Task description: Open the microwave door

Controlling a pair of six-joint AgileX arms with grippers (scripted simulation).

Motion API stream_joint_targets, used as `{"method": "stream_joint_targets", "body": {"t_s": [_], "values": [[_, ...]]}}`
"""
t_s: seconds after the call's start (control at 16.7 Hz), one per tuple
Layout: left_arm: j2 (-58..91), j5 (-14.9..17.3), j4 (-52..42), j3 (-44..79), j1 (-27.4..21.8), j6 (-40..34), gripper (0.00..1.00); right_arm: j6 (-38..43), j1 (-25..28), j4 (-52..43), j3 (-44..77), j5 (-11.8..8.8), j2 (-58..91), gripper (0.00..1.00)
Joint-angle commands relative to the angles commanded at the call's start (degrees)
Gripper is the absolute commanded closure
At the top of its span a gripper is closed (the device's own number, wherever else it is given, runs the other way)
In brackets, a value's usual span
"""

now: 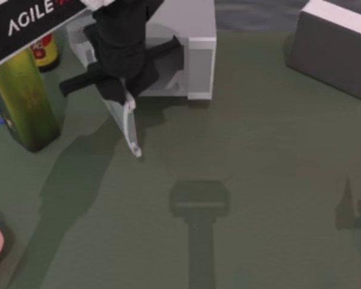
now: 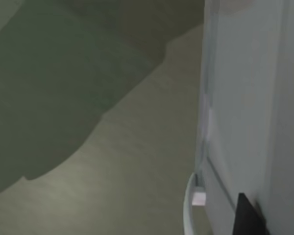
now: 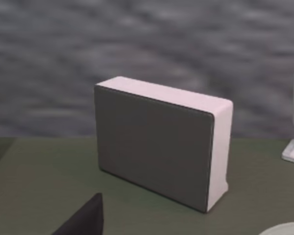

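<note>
My left tool (image 1: pixel 125 90) sits at the microwave door (image 1: pixel 127 125), can't tell if it's gripping. The microwave (image 1: pixel 195 36) sits at the counter's (image 1: pixel 259 150) far edge, door swung partway out. Looks light, stiff, hinged; I'd hold the thin handle strip (image 2: pixel 187 205). Right arm's parked.

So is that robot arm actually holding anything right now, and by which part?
The left hand is at the handle edge of the silver-framed, translucent-windowed microwave door, already swung open; whether it grips there cannot be told. The right arm, out of the top view, holds nothing visible.
</note>
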Motion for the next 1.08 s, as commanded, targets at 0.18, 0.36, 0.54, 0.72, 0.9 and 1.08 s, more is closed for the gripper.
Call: {"method": "stream_joint_targets", "body": {"t_s": [0.18, 0.36, 0.54, 0.72, 0.9, 1.08], "values": [[2.1, 2.6, -4.3, 5.1, 1.2, 0.7, 1.0, 0.0, 0.0, 0.0, 0.0, 0.0, 0.0, 0.0], [4.9, 6.2, -10.2, 11.7, 2.4, 2.2, 1.0, 0.0, 0.0, 0.0, 0.0, 0.0, 0.0, 0.0], [6.9, 8.9, -14.8, 16.2, 3.2, 3.6, 1.0, 0.0, 0.0, 0.0, 0.0, 0.0, 0.0, 0.0], [7.2, 9.3, -15.4, 16.8, 3.3, 3.8, 1.0, 0.0, 0.0, 0.0, 0.0, 0.0, 0.0, 0.0], [7.3, 9.2, -14.9, 16.6, 3.1, 3.7, 1.0, 0.0, 0.0, 0.0, 0.0, 0.0, 0.0, 0.0], [6.7, 9.3, -12.6, 13.6, 3.3, 3.7, 1.0, 0.0, 0.0, 0.0, 0.0, 0.0, 0.0, 0.0]]}}
